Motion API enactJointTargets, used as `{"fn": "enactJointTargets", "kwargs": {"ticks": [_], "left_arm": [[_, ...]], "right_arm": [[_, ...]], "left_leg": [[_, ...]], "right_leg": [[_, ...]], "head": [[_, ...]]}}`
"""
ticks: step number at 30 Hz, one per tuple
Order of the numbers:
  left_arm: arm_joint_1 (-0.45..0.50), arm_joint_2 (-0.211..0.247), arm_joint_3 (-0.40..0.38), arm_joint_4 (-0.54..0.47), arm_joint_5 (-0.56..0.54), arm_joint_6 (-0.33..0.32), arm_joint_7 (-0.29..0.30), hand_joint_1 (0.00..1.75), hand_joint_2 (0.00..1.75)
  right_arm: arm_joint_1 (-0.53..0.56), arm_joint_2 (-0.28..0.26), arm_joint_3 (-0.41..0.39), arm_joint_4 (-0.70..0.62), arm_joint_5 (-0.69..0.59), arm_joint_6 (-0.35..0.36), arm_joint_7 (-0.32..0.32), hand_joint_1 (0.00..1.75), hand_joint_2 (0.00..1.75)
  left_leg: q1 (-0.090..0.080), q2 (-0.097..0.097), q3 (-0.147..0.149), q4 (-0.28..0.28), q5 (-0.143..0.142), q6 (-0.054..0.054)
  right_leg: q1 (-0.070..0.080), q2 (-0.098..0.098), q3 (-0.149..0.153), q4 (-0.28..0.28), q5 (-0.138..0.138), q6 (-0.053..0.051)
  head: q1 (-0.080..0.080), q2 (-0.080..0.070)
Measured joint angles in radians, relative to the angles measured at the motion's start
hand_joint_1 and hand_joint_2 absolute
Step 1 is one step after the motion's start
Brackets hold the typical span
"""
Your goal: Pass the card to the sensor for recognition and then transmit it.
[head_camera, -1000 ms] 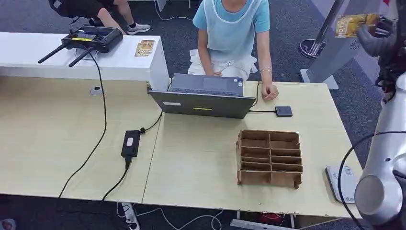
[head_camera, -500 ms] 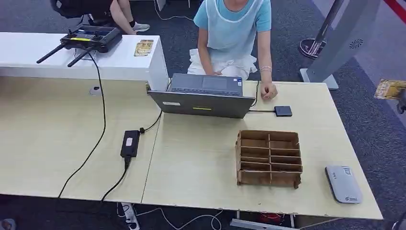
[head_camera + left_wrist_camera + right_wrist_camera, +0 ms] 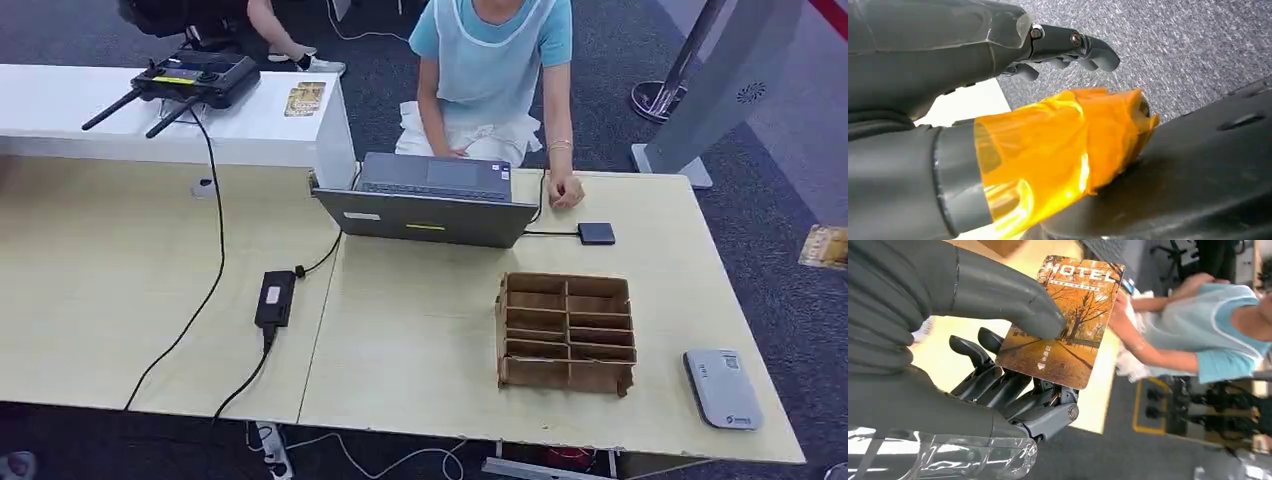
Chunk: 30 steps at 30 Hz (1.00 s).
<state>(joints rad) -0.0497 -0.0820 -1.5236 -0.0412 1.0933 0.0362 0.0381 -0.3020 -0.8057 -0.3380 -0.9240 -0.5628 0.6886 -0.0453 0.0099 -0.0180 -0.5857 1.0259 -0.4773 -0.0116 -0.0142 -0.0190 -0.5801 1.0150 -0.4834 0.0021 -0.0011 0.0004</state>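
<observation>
Card (image 3: 1063, 322) is sitting pinched in the right robot hand (image 3: 998, 365), the thick thumb pressing on its printed face and the darker fingers (image 3: 998, 382) backing it from behind. In the head view the card (image 3: 825, 245) is showing as a cut-off corner at the right edge, off the tabletop (image 3: 420, 330) and over the carpet, lower than half a second ago and far lower than a second ago, when the right arm was standing tall at that edge. That arm is no longer blocking the grey sensor (image 3: 722, 387), which is lying near the tabletop's front right corner, well apart from the card. To its left is standing the brown cardboard organizer (image 3: 566, 332), then the laptop (image 3: 430, 200) and a seated person (image 3: 495, 70). The whole scene is also sitting slightly shifted. The left robot hand (image 3: 1068, 47) is hanging over grey carpet with fingers open and nothing in them; orange tape is wrapping its thumb, and a dark body part is hiding what lies past it.
</observation>
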Motion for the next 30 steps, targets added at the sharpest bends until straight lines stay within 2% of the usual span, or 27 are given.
{"fn": "enactJointTargets", "kwargs": {"ticks": [6,10,13,24,30], "left_arm": [[0.001,0.002,0.0,0.0,-0.001,0.0,-0.003,0.0,0.0],[0.001,0.005,0.0,0.0,-0.004,-0.001,-0.003,0.0,0.0],[0.001,0.005,0.0,0.0,-0.006,-0.002,-0.003,0.0,0.0],[0.001,0.008,0.0,0.0,-0.016,-0.005,-0.003,0.0,0.0],[0.0,0.011,0.0,0.0,-0.023,-0.007,-0.003,0.0,0.0]], "right_arm": [[0.209,-0.079,0.024,-0.101,-0.066,0.002,0.042,1.75,1.75],[0.284,-0.138,0.057,-0.142,-0.099,-0.009,0.077,1.75,1.75],[0.322,-0.159,0.077,-0.151,-0.106,-0.016,0.081,1.75,1.75],[0.336,-0.185,0.174,-0.145,-0.062,-0.039,0.072,1.75,1.75],[0.293,-0.185,0.234,-0.113,0.007,-0.061,0.062,1.75,1.75]], "left_leg": [[0.0,0.003,0.001,0.0,-0.001,0.001],[0.0,0.004,0.001,0.0,-0.001,0.0],[0.0,0.005,0.002,0.0,-0.001,0.001],[0.0,0.007,0.002,0.0,-0.001,0.001],[0.0,0.007,0.003,0.0,-0.001,0.001]], "right_leg": [[0.0,0.003,0.0,0.0,0.0,0.0],[0.0,0.004,0.0,0.0,0.0,0.0],[0.0,0.004,0.0,0.0,0.0,0.0],[0.0,0.006,0.0,0.0,0.0,0.0],[0.0,0.007,0.0,0.0,0.0,0.0]], "head": [[0.0,0.0],[0.0,0.0],[0.0,0.0],[0.0,0.0],[0.0,0.0]]}}
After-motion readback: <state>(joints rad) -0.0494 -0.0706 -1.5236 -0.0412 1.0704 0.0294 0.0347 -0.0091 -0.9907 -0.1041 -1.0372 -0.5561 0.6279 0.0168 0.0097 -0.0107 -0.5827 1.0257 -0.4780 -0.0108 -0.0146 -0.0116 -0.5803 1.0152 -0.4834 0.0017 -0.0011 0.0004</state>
